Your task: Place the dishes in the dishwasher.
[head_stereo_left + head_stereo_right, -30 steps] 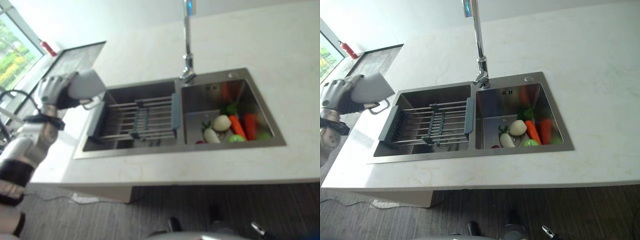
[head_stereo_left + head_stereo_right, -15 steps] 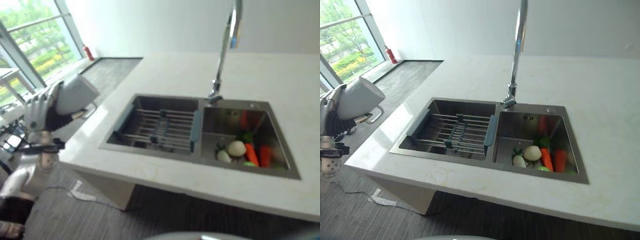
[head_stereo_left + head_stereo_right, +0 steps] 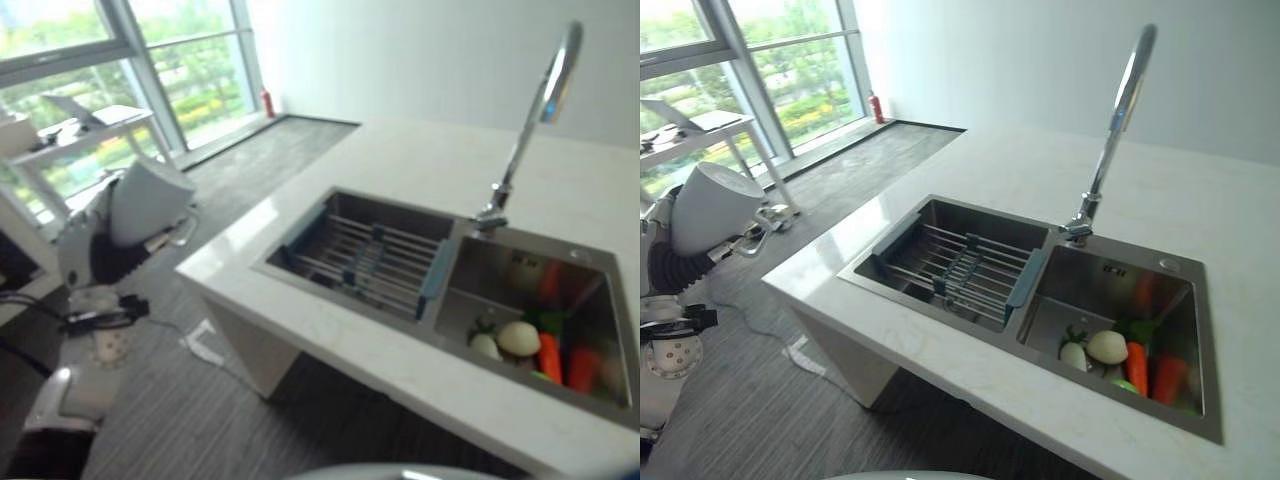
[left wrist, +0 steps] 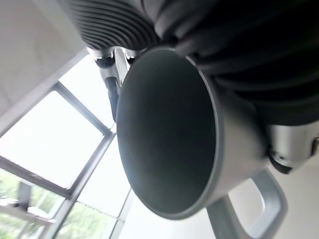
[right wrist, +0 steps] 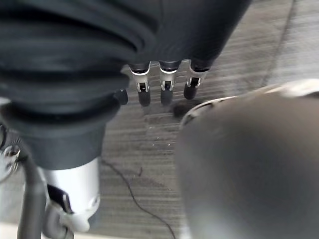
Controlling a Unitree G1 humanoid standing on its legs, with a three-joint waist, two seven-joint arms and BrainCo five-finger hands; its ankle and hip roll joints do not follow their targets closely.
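A pale grey mug (image 3: 712, 207), smooth and matte with a round mouth and a loop handle, sits in the left hand (image 3: 675, 262), whose fingers curl round its body; in the left wrist view the mug's dark hollow interior faces the camera, with the ribbed cover against its wall and the handle sticking out to the side. The hand holds it in the air above the striped grey carpet floor (image 3: 790, 400), off the corner of the counter (image 3: 940, 345), mouth tilted down toward the wrist.

Beyond the mug, toward the robot's right, the white stone-like counter carries a double stainless steel sink (image 3: 970, 220). The basin nearer the hand holds a wire drying rack (image 3: 960, 275) with dark plastic ends. The farther basin holds carrots (image 3: 1137, 365), a white onion-like vegetable (image 3: 1106, 346) and some greens. A tall curved chrome tap (image 3: 1110, 130) rises behind the divider.

The right hand (image 5: 162, 79) shows in its own wrist view, fingers straight and relaxed above the carpet, holding nothing.
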